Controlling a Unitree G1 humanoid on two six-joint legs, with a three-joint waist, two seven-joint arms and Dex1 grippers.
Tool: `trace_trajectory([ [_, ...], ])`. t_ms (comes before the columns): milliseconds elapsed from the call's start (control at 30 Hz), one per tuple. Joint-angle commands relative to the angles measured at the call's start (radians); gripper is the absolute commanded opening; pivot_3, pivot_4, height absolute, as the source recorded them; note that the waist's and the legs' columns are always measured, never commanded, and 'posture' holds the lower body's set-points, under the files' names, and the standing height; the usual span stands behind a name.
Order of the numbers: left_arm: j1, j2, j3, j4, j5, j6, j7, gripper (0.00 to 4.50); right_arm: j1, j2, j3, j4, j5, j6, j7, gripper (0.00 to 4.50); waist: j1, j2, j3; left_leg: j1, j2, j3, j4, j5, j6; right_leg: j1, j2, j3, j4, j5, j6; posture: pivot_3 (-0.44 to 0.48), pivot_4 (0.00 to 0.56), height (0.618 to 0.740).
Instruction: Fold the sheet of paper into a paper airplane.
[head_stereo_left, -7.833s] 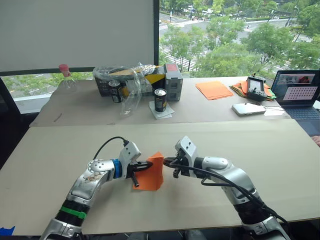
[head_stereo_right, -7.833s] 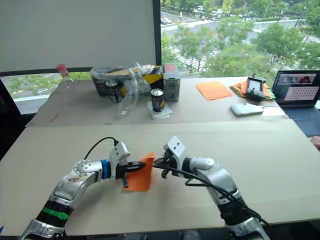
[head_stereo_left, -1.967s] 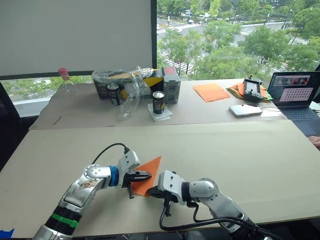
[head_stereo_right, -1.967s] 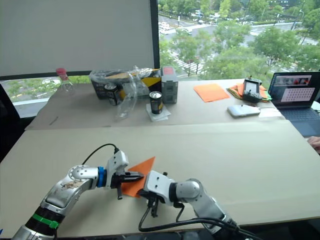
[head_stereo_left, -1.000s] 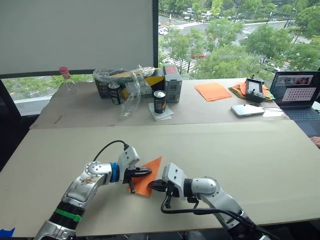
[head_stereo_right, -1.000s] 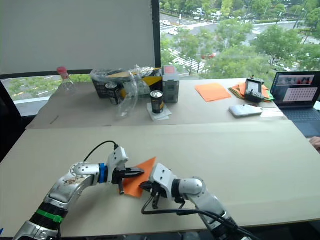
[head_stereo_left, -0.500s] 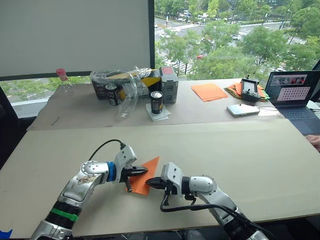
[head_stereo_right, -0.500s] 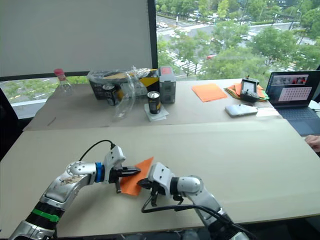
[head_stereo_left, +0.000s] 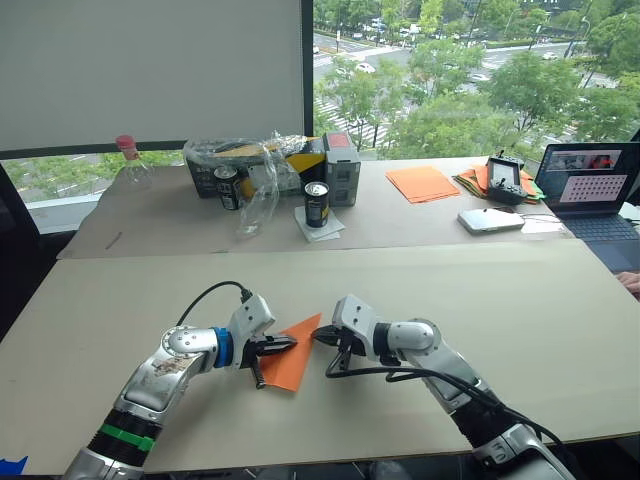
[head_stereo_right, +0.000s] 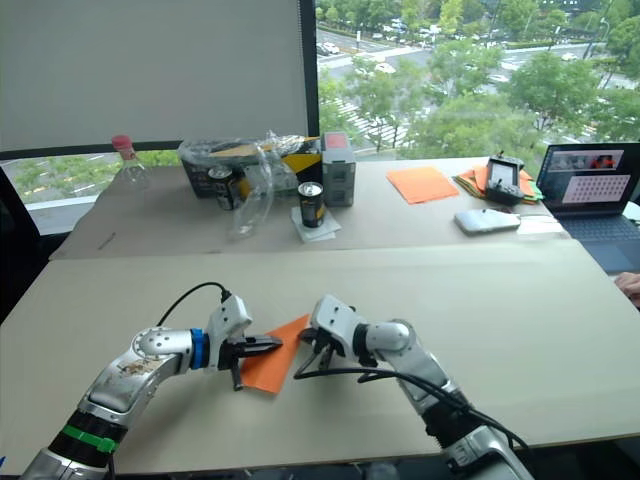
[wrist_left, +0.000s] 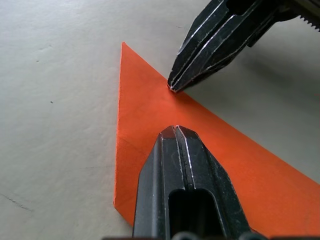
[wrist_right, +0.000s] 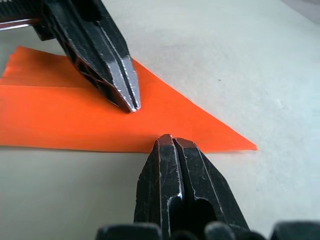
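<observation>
The sheet of paper (head_stereo_left: 291, 364) lies flat on the table as an orange pointed triangle, its sharp tip toward the far right. My left gripper (head_stereo_left: 291, 342) is shut, and its tip rests on top of the paper (wrist_left: 145, 117) near the middle. My right gripper (head_stereo_left: 316, 335) is shut too, its tip touching the paper's long right edge (wrist_right: 165, 127) close to the point. In the right wrist view the left gripper (wrist_right: 133, 107) presses down on the orange surface. In the left wrist view the right gripper (wrist_left: 171, 87) meets the edge.
At the back stand two cans (head_stereo_left: 320, 200), a box (head_stereo_left: 345, 165), a plastic bag (head_stereo_left: 250, 160) and a bottle (head_stereo_left: 133, 160). A neat stack of orange sheets (head_stereo_left: 425, 182), a mixed paper pile with a controller (head_stereo_left: 505, 177), a white device (head_stereo_left: 495, 219) and a laptop (head_stereo_left: 595, 190) are at the far right.
My right gripper has swung from the paper's near corner up along its right edge toward the tip. The left gripper has stayed on the paper.
</observation>
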Motion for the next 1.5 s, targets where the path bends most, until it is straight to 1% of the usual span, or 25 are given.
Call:
trace_trajectory([
  [33, 0.01, -0.002, -0.013, -0.007, 0.016, 0.01, 0.008, 0.02, -0.055, 0.013, -0.016, 0.101, -0.025, -0.017, -0.009, 0.0, -0.001, 0.0, 0.0, 0.0, 0.0, 0.0, 0.0, 0.0, 0.0, 0.0, 0.0, 0.0, 0.0, 0.0, 0.0, 0.0, 0.15, 0.695],
  [233, 0.009, -0.012, -0.021, -0.005, 0.018, 0.008, 0.013, 0.02, -0.152, 0.056, -0.025, 0.283, -0.051, -0.074, -0.025, 0.0, -0.001, 0.0, 0.0, 0.0, 0.0, 0.0, 0.0, 0.0, 0.0, 0.0, 0.0, 0.0, 0.0, 0.0, -0.001, 0.0, 0.15, 0.695],
  [333, 0.007, -0.015, -0.019, -0.004, 0.018, 0.007, 0.016, 0.02, -0.172, 0.062, -0.038, 0.324, -0.059, -0.071, -0.041, 0.0, 0.0, 0.0, 0.0, 0.0, 0.0, 0.0, 0.0, 0.0, 0.0, 0.0, 0.0, 0.0, 0.0, 0.0, -0.001, 0.0, 0.15, 0.695],
  [433, 0.007, -0.016, -0.018, 0.0, 0.019, 0.003, 0.018, 0.02, -0.17, 0.058, -0.047, 0.327, -0.064, -0.086, -0.048, 0.0, 0.0, 0.0, 0.0, 0.0, 0.0, 0.0, 0.0, 0.0, 0.0, 0.0, 0.0, 0.0, 0.0, 0.0, -0.001, 0.0, 0.15, 0.695],
  [533, 0.006, -0.018, -0.014, 0.005, 0.019, -0.001, 0.021, 0.02, -0.154, 0.046, -0.097, 0.253, -0.04, -0.089, -0.085, 0.0, 0.002, 0.0, 0.0, 0.0, -0.001, 0.0, 0.0, 0.0, 0.0, 0.0, 0.0, 0.001, 0.0, 0.0, -0.001, 0.0, 0.15, 0.695],
  [667, 0.002, -0.033, -0.01, 0.013, 0.017, -0.004, 0.031, 0.02, -0.075, 0.037, -0.14, 0.036, 0.06, -0.033, -0.023, 0.0, 0.001, 0.001, 0.0, -0.002, -0.001, 0.0, 0.0, 0.0, 0.0, -0.002, 0.0, 0.001, 0.0, 0.0, -0.001, 0.0, 0.15, 0.695],
  [767, -0.011, -0.059, 0.001, 0.017, 0.01, 0.004, 0.055, 0.02, 0.043, 0.023, -0.104, -0.133, 0.098, 0.02, 0.022, 0.0, -0.001, 0.001, 0.0, -0.004, -0.001, 0.0, -0.002, 0.0, -0.001, -0.004, 0.0, 0.002, 0.0, 0.0, 0.0, 0.0, 0.15, 0.695],
  [900, -0.016, -0.069, 0.011, 0.012, 0.001, 0.022, 0.061, 0.02, 0.117, 0.001, -0.067, -0.241, 0.078, 0.081, 0.023, 0.0, -0.003, 0.001, 0.001, -0.004, 0.0, 0.001, -0.003, 0.0, -0.001, -0.005, 0.0, 0.002, -0.001, 0.0, 0.0, 0.0, 0.15, 0.695],
  [1000, -0.016, -0.065, 0.016, 0.01, -0.005, 0.026, 0.057, 0.02, 0.127, -0.01, -0.057, -0.274, 0.073, 0.106, 0.018, 0.0, -0.002, 0.0, 0.001, -0.004, -0.001, 0.001, -0.003, 0.0, -0.001, -0.005, 0.0, 0.002, -0.001, 0.0, 0.0, 0.0, 0.15, 0.695],
  [1133, -0.023, -0.056, 0.023, 0.027, -0.003, 0.019, 0.051, 0.02, 0.103, -0.017, -0.044, -0.267, 0.056, 0.12, 0.019, 0.0, -0.002, 0.0, 0.001, -0.004, 0.0, 0.001, -0.003, 0.0, -0.001, -0.005, 0.001, 0.002, -0.001, 0.0, 0.0, 0.0, 0.15, 0.695],
  [1267, -0.097, -0.081, 0.036, 0.087, -0.012, 0.028, 0.064, 0.02, 0.063, -0.016, 0.024, -0.243, 0.043, 0.138, 0.076, 0.0, -0.001, 0.0, 0.001, -0.004, 0.0, 0.001, -0.003, 0.0, -0.001, -0.005, 0.001, 0.002, -0.001, 0.0, 0.0, 0.0, 0.15, 0.695],
  [1400, -0.158, -0.102, 0.011, 0.146, -0.003, 0.011, 0.04, 0.02, 0.059, -0.002, 0.072, -0.204, 0.022, 0.144, 0.084, 0.0, 0.0, -0.001, 0.002, -0.004, -0.001, 0.0, -0.003, 0.0, -0.001, -0.006, 0.001, 0.001, -0.001, 0.0, 0.0, 0.0, 0.15, 0.695],
  [1500, -0.201, -0.125, -0.015, 0.21, 0.023, -0.023, 0.025, 0.02, 0.052, 0.009, 0.079, -0.16, 0.009, 0.143, 0.074, 0.0, 0.0, -0.001, 0.002, -0.009, -0.002, 0.001, -0.002, 0.0, -0.001, -0.01, 0.0, 0.003, -0.001, 0.0, 0.0, 0.0, 0.15, 0.695],
])
